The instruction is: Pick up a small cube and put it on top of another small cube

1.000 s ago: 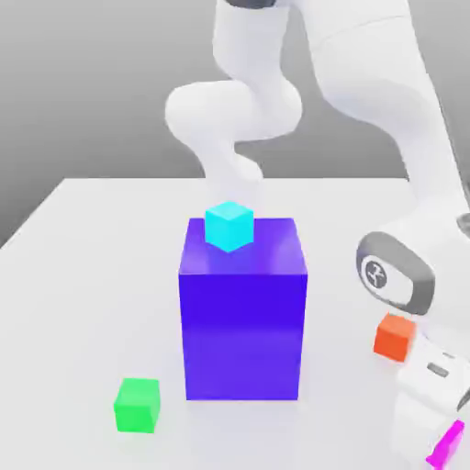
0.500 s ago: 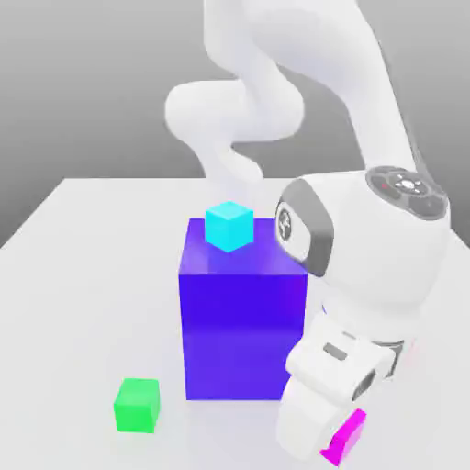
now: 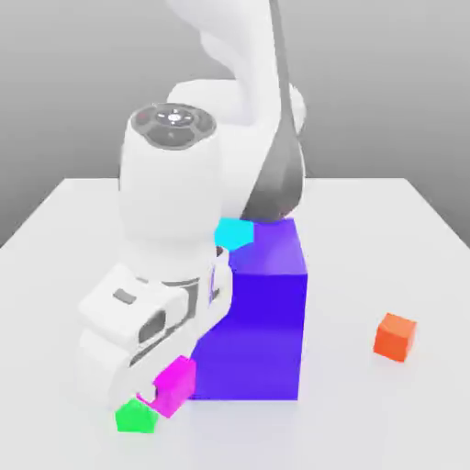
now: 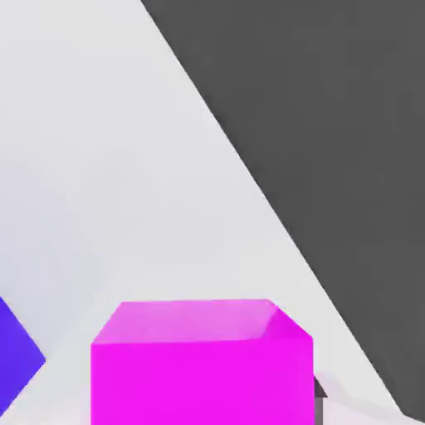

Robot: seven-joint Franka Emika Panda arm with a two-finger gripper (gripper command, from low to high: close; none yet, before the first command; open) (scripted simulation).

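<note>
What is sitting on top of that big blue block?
A small cyan cube rests on the big blue block, near its top edge on the exterior view's left. The robot's arm covers part of the cube and the left part of the block's top, so anything else there is hidden.

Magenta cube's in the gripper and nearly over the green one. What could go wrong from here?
1. The magenta cube sits above and toward the exterior view's right of the green cube; released here, it would likely land off-center and tip off.
2. The gripper works close beside the big blue block; a sideways correction could bump it and shake the cyan cube on top.
</note>
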